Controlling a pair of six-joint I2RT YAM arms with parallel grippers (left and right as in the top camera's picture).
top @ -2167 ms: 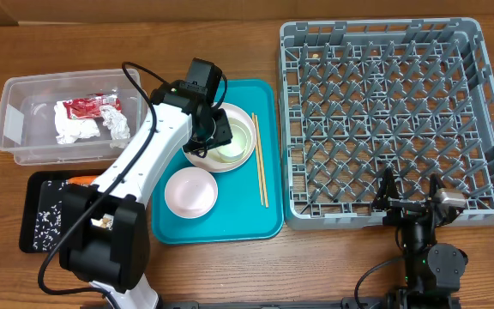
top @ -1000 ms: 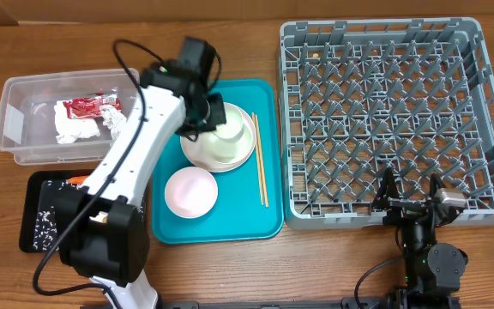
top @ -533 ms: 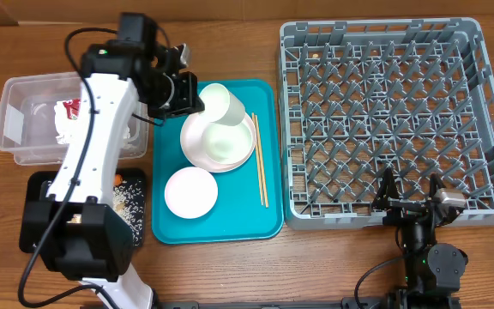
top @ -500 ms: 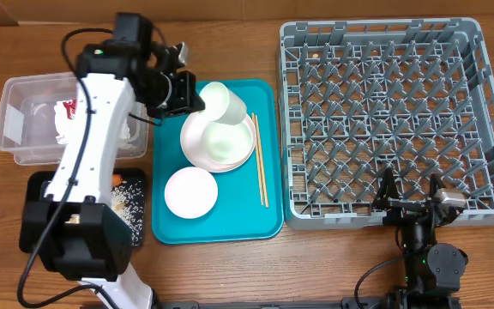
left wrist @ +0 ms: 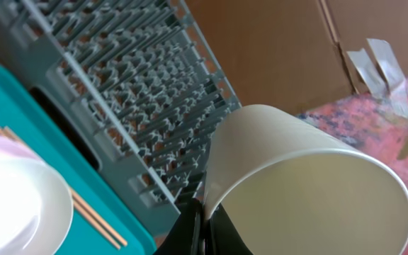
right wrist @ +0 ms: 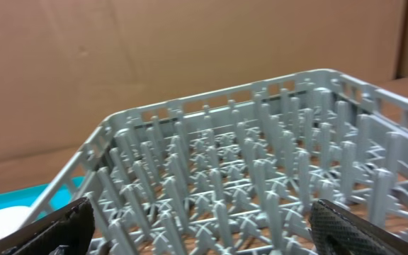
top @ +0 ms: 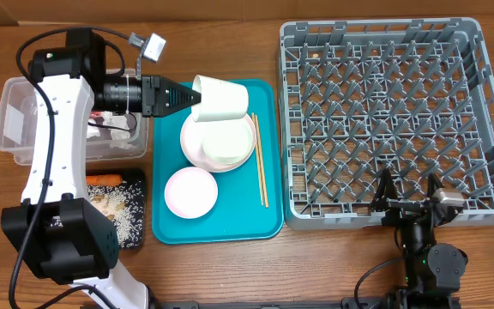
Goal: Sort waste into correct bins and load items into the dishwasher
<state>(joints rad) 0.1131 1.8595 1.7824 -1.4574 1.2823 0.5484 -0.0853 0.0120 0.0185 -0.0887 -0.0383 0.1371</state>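
Observation:
My left gripper (top: 193, 97) is shut on the rim of a white cup (top: 223, 100), which hangs on its side above the back of the teal tray (top: 268, 219). In the left wrist view the black fingertips (left wrist: 193, 225) pinch the cup's (left wrist: 310, 184) thin wall. Under it lies a white bowl on a pale pink plate (top: 190, 190), with another pale pink plate in front and the chopsticks (top: 261, 172) to the right. The grey dish rack (top: 393, 112) stands at right. My right gripper (top: 410, 196) is open at the rack's front edge, nothing between its fingers (right wrist: 360, 227).
The clear tub (top: 20, 129) sits at back left, its waste mostly hidden by my left arm. The black tray (top: 140, 236) in front of it holds a carrot (top: 104, 178) and loose rice. A cardboard wall stands behind the rack (right wrist: 246, 163).
My left arm swung to the left and raised the cup off the white bowl, turning it onto its side. More of the carrot in the black tray came into view. The right arm stayed still.

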